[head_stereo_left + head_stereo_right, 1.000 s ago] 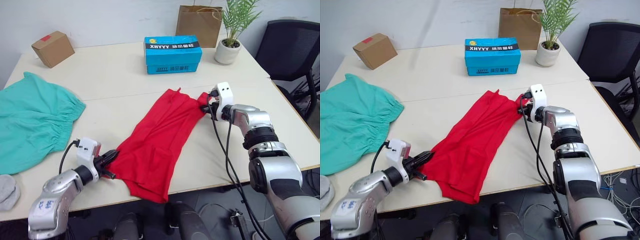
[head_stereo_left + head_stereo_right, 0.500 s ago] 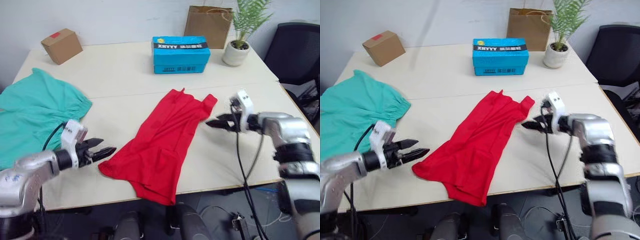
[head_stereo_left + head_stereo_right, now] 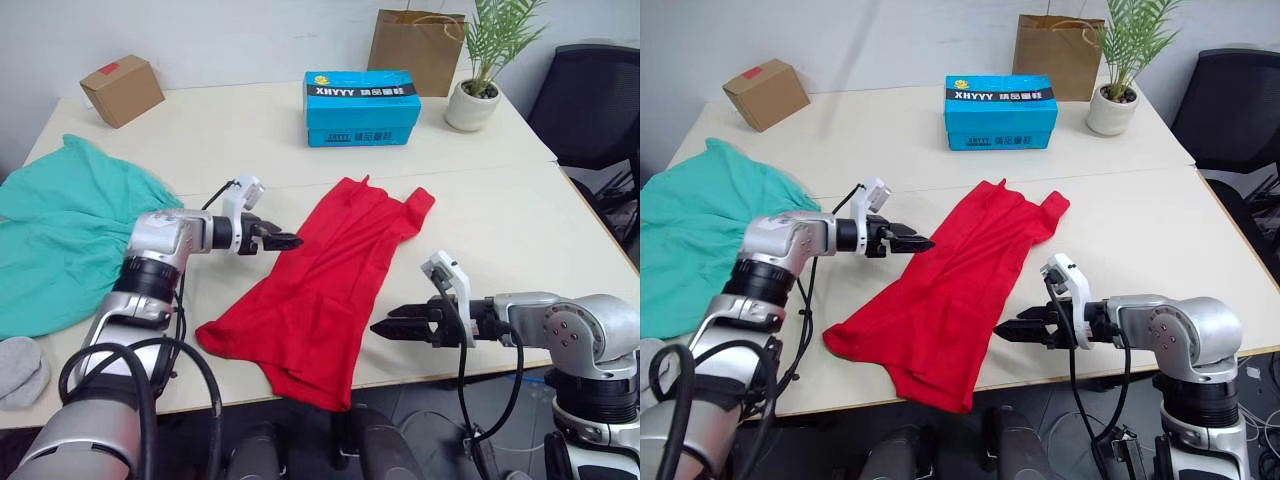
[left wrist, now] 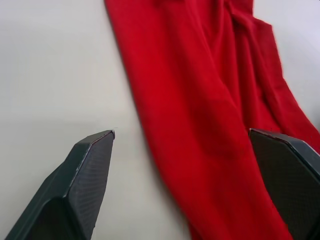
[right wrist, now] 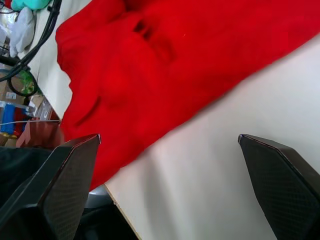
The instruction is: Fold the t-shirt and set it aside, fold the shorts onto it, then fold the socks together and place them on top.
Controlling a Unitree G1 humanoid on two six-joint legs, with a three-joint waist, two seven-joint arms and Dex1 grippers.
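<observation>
The red t-shirt [image 3: 325, 280] lies in a long diagonal strip across the table, its near end drooping over the front edge. My left gripper [image 3: 288, 241] is open and hovers at the strip's left edge, about halfway along; the cloth lies under the wide-spread fingers [image 4: 95, 150]. At the strip's right edge near the table front, my right gripper [image 3: 383, 328] is open too, and its fingers [image 5: 75, 155] hold nothing. The teal-green shorts [image 3: 60, 235] are spread at the table's left. A grey heap of socks [image 3: 20, 368] sits at the near left corner.
A blue box [image 3: 362, 95] stands behind the shirt at the back. A cardboard box [image 3: 121, 90] is at the back left, a paper bag [image 3: 420, 40] and a potted plant [image 3: 475, 100] at the back right. An office chair [image 3: 595, 100] stands beyond the table's right side.
Both grippers have let go of the shirt's ends and opened. The left one moved up to the strip's left edge, the right one came back toward the table front. The camera shifted.
</observation>
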